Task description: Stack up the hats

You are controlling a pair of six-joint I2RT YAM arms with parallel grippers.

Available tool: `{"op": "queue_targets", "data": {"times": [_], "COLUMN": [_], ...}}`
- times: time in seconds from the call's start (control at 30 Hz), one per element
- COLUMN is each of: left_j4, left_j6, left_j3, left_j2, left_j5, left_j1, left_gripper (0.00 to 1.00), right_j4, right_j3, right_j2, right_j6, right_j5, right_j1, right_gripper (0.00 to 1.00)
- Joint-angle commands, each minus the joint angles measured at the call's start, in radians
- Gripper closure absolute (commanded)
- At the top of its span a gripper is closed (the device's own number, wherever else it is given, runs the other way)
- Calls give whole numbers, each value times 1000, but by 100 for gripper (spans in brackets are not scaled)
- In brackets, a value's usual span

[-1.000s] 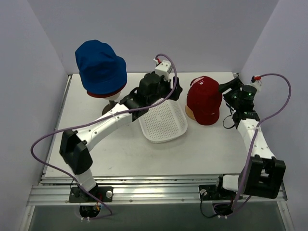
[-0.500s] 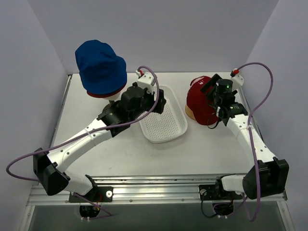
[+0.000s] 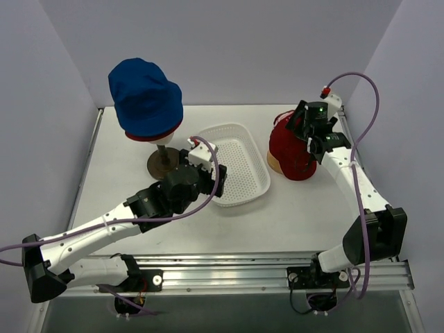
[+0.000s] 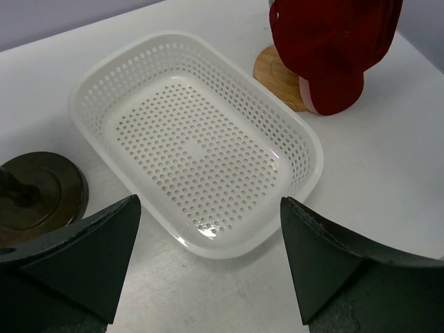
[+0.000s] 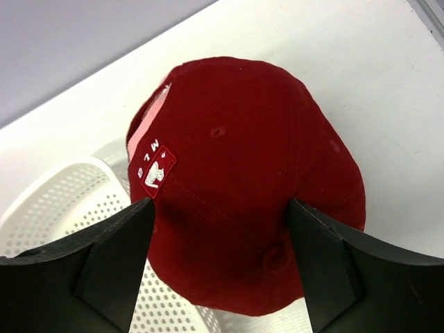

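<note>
1. Hats, overall: four in two piles on the desk [image 3: 277, 222], both beyond its middle.
2. Left end effector [image 4: 208, 208]: nearest item. Fingers spread wide, holding nothing. A second ago it reached past the far rim of the white basket [image 4: 90, 90]; it has since drawn back to the near-left rim.
3. White basket: mid-desk, unmoved.
4. Red peaked cap [image 5: 243, 180]: right of the basket, on a pale wooden stand base [image 4: 277, 73], worn over the pink peaked cap [image 5: 142, 135], of which only an edge shows.
5. Right end effector [image 5: 220, 208]: earlier off to this cap's right, now over its crown. Fingers are wide, one to each side, not closed.
6. Blue bucket hat [image 3: 144, 97]: far left, raised on a dark-based stand [image 3: 165, 161]. The dark red bucket hat [image 3: 149, 136] shows as a rim beneath it. Both unmoved.
7. Assessment: the left arm has probably cleared the way. The right arm seems set to grip the red cap and carry it to the blue pile.
</note>
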Motion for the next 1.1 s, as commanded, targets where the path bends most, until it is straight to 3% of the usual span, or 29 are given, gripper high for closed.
{"op": "queue_targets", "data": {"times": [0.0,0.4,0.77,1.07], "left_j4": [81,99,111,144], "left_j6": [21,23,29,43], "left_j3": [-21,-52,-61,-89], "left_j2": [-57,-95,-103,-113], "left_j5": [-40,-103,-103,-77], "left_j1": [-10,-12,-12,-12], "left_gripper": [9,8,8,7], "right_j4": [-22,-70,-96,-123], "right_j3": [41,139,203,243], "right_j2": [31,143,200,195], "right_j6": [-81,-300,-392,-406], "right_j5": [-41,-182,-228,-274], "right_j1": [-14,-60,-59,-88], "right_gripper": [28,30,30,24]}}
